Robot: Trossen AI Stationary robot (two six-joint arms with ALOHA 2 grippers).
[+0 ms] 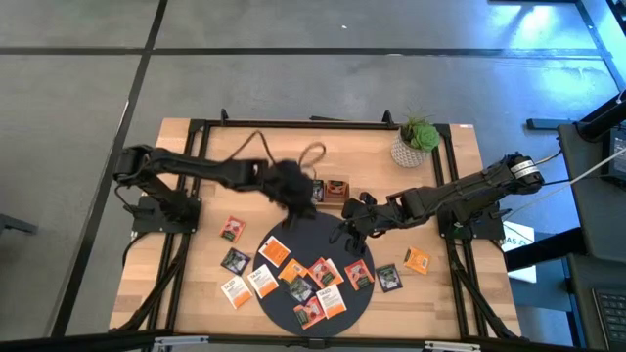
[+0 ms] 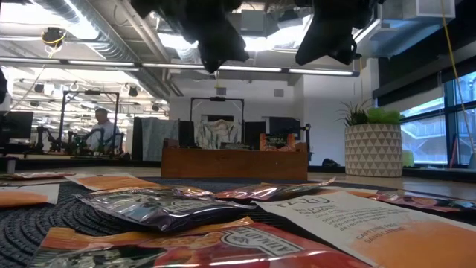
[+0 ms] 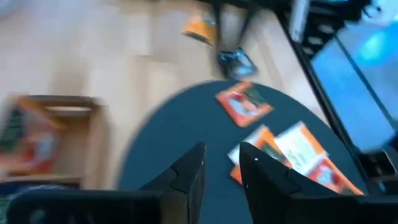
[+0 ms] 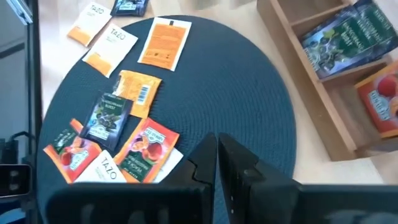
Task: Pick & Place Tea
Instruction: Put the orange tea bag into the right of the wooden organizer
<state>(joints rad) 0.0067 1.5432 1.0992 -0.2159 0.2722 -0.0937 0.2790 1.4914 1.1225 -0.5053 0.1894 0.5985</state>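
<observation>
bare mat (image 1: 328, 238) edge by tray (image 1: 331, 190), left gripper (image 1: 293, 207) fingers parted above

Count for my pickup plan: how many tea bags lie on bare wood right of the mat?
2: a black tea bag just off the mat's edge, an orange tea bag farther out. The arm may hide others.

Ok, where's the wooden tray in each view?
High view: tray mid-table, just behind the mat, partly under the left arm.
Low view: centre, far off, beyond the mat.
Left wrist view: left edge, blurred, beside the mat.
Right wrist view: upper right, beside the mat.
Shared landmark: the dark round mat.
</observation>
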